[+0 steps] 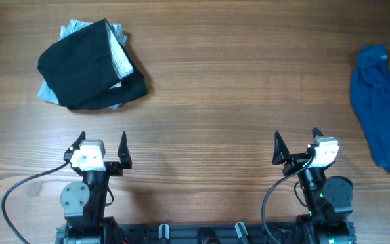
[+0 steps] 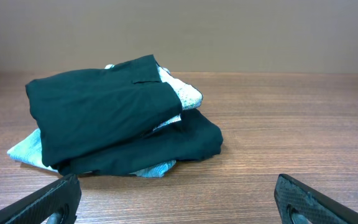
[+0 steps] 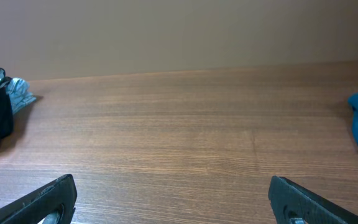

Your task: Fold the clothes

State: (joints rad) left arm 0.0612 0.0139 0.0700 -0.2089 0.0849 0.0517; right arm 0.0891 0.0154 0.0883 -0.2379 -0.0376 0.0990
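Two grippers sat overhead at the brown wooden table's (image 1: 215,88) near edge, both spread wide. The folded stack of dark green and pale grey clothes (image 1: 90,64) lay beyond the left gripper (image 1: 101,139). The crumpled blue garment (image 1: 381,102) lay at the table's right edge, well apart from the right gripper (image 1: 296,135). In the left wrist view the stack lay ahead, untouched. In the right wrist view the blue garment showed far right.

Soft, even, fairly bright light from above falls on the brown wood-grain table (image 1: 208,102), a thin dark shadow lies under the folded dark green garment (image 2: 104,112), and all three views are sharp.

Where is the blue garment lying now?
The blue garment lies at the right edge of the overhead view, ahead and right of the open right gripper, far from the folded stack.
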